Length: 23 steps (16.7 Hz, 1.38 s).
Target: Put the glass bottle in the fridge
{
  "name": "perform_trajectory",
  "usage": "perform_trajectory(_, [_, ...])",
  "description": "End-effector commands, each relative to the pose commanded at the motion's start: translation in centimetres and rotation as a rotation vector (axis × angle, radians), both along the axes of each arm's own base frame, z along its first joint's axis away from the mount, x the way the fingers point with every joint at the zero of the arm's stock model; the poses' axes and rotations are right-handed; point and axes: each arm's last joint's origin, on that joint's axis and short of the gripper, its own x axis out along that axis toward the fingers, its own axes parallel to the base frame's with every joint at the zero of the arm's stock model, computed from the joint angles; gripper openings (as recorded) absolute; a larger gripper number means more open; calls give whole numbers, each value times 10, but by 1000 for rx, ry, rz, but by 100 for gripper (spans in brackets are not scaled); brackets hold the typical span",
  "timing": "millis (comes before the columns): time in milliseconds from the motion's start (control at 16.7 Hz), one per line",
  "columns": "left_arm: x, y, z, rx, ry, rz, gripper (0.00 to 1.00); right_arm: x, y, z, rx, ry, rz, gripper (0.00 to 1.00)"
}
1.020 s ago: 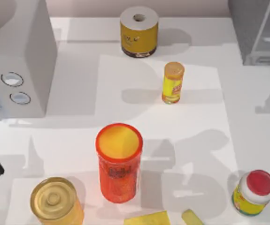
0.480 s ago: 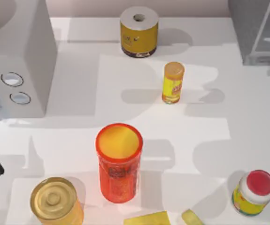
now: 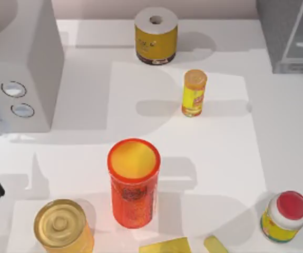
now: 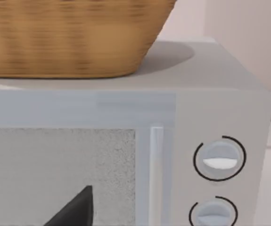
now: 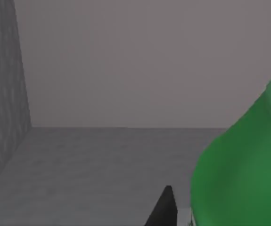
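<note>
The glass bottle [image 5: 243, 169] shows close up as a rounded green body in the right wrist view. My right gripper [image 5: 173, 212] is shut on it, with one dark fingertip [image 5: 164, 207] beside the bottle. Grey walls and a grey floor of the fridge [image 5: 102, 160] surround them. In the top view the fridge [image 3: 285, 37] is the grey cabinet at the back right corner. My left gripper [image 4: 74, 214] is parked at the table's left edge, facing the white box.
A white box with two round dials [image 3: 19, 79] stands at the back left, with a wicker basket [image 4: 69, 37] on top. Around the table stand a yellow roll [image 3: 156, 36], a small yellow cylinder [image 3: 194, 93], a tall orange cup [image 3: 133, 182], a gold-lidded can [image 3: 61, 226] and a red-capped jar [image 3: 284, 215].
The arm's shadows that lay over the right half of the table have slid off toward the back right. No object on the table has moved.
</note>
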Motion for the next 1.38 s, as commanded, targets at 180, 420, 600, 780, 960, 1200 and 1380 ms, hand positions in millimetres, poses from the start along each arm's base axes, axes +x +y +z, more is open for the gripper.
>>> perform_trajectory(180, [0,0,0,0,0,0,100,-1,2,-2,4,8,5,1])
perform_trajectory(420, [0,0,0,0,0,0,100,13,-2,-3,6,13,-10,1])
perform_trajectory(600, [0,0,0,0,0,0,100,37,-7,-5,8,19,-24,1])
perform_trajectory(780, [0,0,0,0,0,0,100,65,-7,-5,5,18,-23,1])
perform_trajectory(960, [0,0,0,0,0,0,100,88,-3,-2,3,10,-9,1])
perform_trajectory(1200, [0,0,0,0,0,0,100,99,1,-2,4,8,5,1])
perform_trajectory(1380, [0,0,0,0,0,0,100,99,1,-2,4,8,5,1])
